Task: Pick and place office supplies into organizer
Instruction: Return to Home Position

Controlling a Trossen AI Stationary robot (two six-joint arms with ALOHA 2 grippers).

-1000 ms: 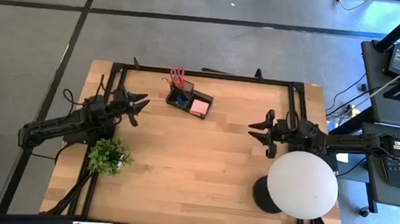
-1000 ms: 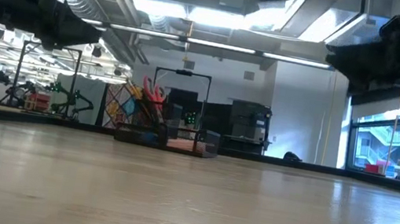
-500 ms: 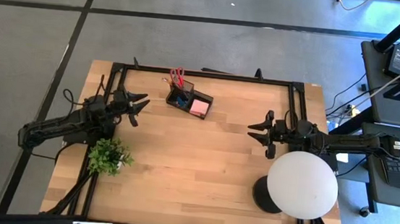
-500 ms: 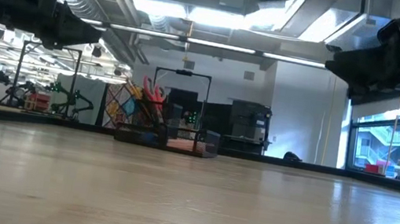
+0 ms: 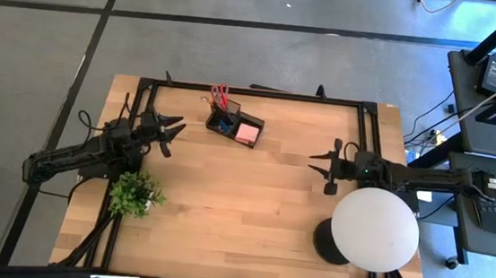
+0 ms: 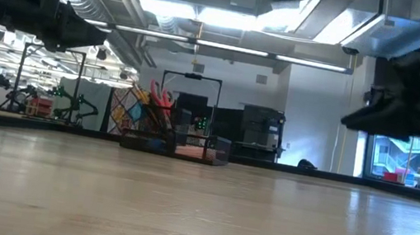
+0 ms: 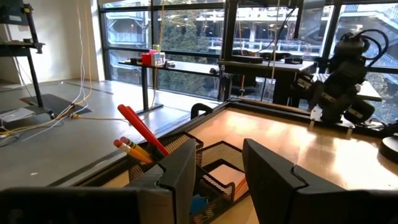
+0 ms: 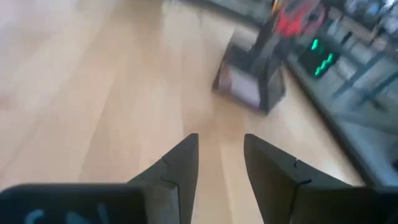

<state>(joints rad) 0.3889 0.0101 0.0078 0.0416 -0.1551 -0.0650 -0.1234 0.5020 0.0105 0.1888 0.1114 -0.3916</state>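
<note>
L jaws apart, empty, R jaws apart, empty, organizer [image 7: 219, 151] contents mostly visible from above

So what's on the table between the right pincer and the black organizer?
Nothing. In the high view only bare wooden table lies between the right pincer and the organizer. The left pincer hovers near the plant.

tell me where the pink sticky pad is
High view: the pink sticky-note pad lies in the organizer's lower tray, near the table's top edge, beside the scissors.
</note>
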